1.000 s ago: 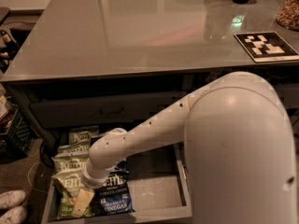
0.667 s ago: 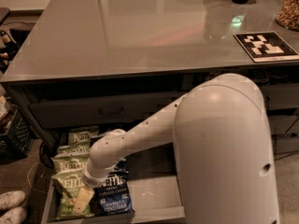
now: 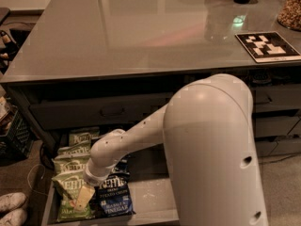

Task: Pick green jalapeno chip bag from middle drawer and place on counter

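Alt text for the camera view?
White arm reaches into the open middle drawer, gripper over the green jalapeno chip bag at its front left, dark blue bag beside it. Glossy counter above.

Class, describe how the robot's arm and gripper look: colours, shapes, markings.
The arm is a smooth off-white shell: a bulky rounded segment with small dark holes, narrowing to a tube. No cables show. The gripper, pale cream and tapering, is down at the light green crinkly chip bag in the dark grey drawer.
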Action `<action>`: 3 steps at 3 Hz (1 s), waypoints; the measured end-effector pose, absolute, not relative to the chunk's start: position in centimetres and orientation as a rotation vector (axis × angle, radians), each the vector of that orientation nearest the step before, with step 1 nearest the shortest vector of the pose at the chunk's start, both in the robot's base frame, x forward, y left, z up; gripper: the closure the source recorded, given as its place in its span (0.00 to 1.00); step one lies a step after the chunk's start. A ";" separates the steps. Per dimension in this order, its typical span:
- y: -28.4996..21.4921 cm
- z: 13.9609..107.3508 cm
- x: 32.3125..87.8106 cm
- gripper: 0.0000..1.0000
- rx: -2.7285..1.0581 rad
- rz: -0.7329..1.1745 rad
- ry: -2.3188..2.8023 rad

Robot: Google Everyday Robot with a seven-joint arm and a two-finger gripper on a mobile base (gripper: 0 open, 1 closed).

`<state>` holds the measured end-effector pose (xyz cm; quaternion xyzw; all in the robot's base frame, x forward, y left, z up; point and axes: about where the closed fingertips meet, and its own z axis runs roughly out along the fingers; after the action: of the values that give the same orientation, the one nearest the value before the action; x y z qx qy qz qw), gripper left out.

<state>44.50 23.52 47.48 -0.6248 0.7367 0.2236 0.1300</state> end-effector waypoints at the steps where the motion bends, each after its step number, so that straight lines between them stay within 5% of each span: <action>1: 23.6 46.7 45.2 0.00 -1.810 0.644 2.158; 3: 24.2 45.4 45.6 0.09 -1.813 0.664 2.181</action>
<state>45.62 24.18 45.37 -0.6184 0.7438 0.2265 0.1140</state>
